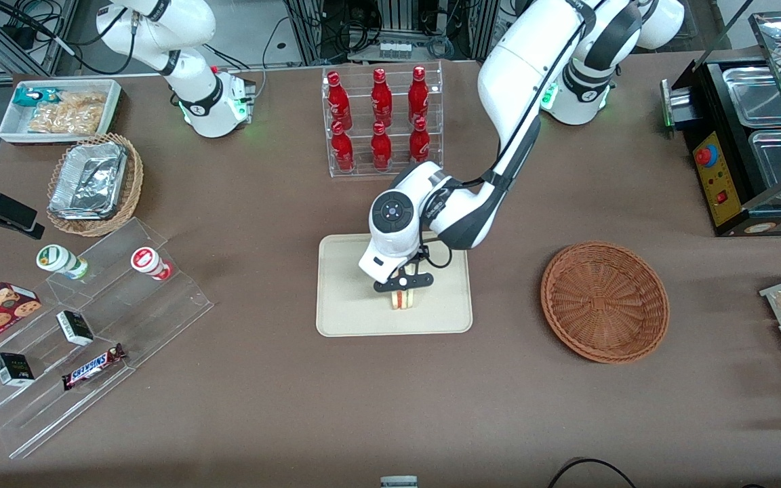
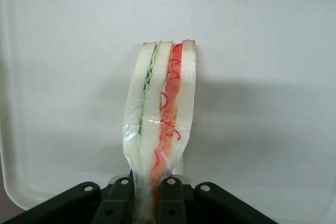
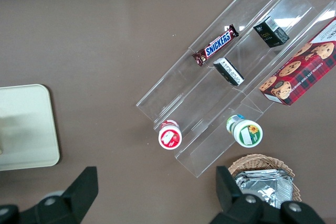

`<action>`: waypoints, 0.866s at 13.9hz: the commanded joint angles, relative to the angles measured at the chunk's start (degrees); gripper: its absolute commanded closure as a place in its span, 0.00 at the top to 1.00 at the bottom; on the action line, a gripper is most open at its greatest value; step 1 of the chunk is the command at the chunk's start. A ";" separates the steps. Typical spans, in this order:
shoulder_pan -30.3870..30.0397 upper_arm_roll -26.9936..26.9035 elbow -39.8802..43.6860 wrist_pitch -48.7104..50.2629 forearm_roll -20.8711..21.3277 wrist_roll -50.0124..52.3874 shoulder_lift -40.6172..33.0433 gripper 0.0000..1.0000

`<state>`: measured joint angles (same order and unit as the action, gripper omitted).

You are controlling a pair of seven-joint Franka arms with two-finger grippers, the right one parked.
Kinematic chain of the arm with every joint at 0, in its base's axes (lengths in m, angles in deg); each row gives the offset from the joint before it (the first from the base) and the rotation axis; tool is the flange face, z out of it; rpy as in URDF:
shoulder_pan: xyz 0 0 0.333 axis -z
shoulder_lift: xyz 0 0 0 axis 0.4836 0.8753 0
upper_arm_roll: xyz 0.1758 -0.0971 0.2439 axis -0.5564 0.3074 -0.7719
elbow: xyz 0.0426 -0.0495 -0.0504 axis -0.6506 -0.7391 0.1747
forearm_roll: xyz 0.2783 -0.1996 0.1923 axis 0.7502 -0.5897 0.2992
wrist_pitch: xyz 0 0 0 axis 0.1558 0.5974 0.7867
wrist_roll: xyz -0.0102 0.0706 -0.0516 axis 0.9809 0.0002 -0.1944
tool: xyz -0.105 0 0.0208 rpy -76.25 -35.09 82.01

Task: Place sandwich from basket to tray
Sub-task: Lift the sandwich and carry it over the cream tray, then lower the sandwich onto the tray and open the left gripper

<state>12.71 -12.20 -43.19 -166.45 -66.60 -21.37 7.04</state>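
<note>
The sandwich [image 1: 402, 299], a wrapped white-bread wedge with green and red-orange layers [image 2: 160, 114], stands on edge over the cream-beige tray [image 1: 343, 318], its lower edge at or just above the tray's surface [image 2: 63, 77]. My left gripper [image 1: 403, 285] is shut on the sandwich's upper end, with the black fingers [image 2: 173, 195] pinching the wrapper from both sides. The reddish-brown wicker basket [image 1: 605, 301] lies beside the tray toward the working arm's end of the table, with nothing in it.
A clear rack of red bottles [image 1: 382, 118] stands farther from the front camera than the tray. Stepped acrylic shelves [image 1: 92, 325] with snacks, a tan basket holding a foil container [image 1: 92, 181] and a white snack bin [image 1: 58, 108] lie toward the parked arm's end. A black food warmer [image 1: 750, 142] stands toward the working arm's end.
</note>
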 commanded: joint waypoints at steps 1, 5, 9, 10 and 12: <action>0.74 -0.67 1.36 0.01 0.08 -0.12 0.69 1.00; 0.74 -0.93 1.19 0.54 0.43 -0.65 -2.82 1.00; -2.23 -1.28 0.92 7.19 -0.61 -0.13 -10.81 1.00; -2.60 -1.28 0.92 9.31 -0.80 -0.12 -12.05 1.00; -3.91 -1.46 0.48 14.48 -0.62 0.75 -14.77 1.00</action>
<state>9.86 -13.57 -40.64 -155.85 -66.71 -21.52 -4.44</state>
